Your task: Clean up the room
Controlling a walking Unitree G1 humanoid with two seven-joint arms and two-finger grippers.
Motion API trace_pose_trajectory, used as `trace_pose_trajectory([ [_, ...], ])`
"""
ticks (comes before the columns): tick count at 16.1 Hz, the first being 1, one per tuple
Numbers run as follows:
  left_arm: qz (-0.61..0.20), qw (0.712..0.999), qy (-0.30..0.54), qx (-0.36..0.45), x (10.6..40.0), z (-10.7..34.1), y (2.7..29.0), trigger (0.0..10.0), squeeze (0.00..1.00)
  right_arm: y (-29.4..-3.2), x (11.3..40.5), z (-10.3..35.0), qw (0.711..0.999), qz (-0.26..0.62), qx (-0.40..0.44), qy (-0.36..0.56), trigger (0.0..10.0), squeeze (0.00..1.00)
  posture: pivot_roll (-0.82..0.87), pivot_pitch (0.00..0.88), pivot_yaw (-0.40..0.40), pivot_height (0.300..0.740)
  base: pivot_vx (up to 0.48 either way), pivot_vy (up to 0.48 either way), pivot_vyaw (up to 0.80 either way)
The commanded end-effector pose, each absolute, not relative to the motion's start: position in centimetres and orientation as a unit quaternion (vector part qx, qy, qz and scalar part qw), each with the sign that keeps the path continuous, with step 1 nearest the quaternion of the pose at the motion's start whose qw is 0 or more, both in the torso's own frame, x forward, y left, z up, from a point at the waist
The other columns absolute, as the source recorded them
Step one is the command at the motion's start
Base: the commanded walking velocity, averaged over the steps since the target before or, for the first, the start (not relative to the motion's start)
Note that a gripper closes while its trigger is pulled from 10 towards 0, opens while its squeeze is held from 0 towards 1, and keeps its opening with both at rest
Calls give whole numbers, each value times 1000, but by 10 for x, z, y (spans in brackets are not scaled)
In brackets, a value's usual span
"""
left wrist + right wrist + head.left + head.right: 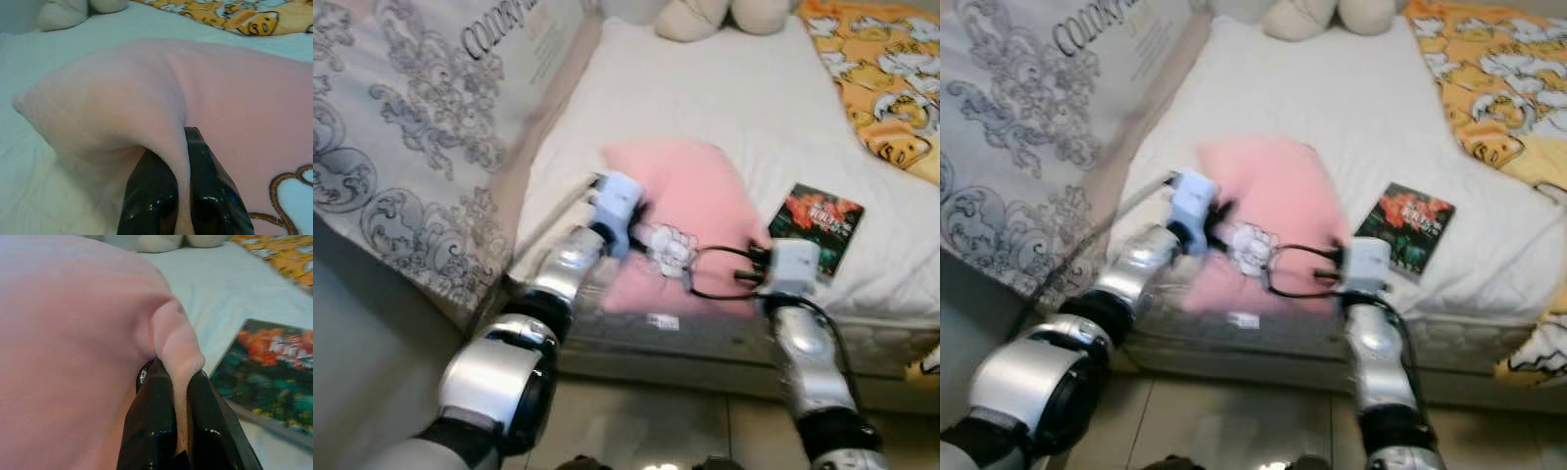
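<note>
Both your hands have the pillow pinched at the near edge of the bed.

Your pink pillow [685,211] lies on the white bed [744,108], near its front edge. Your left hand [183,161] is clamped on a fold of its fabric on the left side, and your right hand [181,406] grips a bunched corner on the right. A book [818,225] lies flat just right of the pillow. An orange blanket [886,73] covers the far right, a stuffed toy [720,15] sits at the head, and a patterned mattress [411,137] leans on the left.
</note>
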State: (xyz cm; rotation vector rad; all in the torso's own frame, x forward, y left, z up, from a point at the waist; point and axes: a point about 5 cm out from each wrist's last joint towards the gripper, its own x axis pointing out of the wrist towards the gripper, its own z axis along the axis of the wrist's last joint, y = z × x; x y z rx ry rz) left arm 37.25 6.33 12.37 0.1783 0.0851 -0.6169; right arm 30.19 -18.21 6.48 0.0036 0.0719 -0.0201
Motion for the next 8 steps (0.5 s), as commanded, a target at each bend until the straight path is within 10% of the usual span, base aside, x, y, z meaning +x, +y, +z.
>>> trace_pose_trajectory([
  [1, -285, 953, 22, 102, 380, 137, 79, 10000, 0, -169, 308, 74, 1000, 7, 8, 12, 10000, 0, -41, 0, 70, 740, 292, 379, 0],
  [8, -287, 949, 18, 127, 385, 144, 78, 10000, 0, -165, 306, 73, 1000, 14, 9, 11, 10000, 0, -46, 0, 71, 740, 302, 369, 0],
])
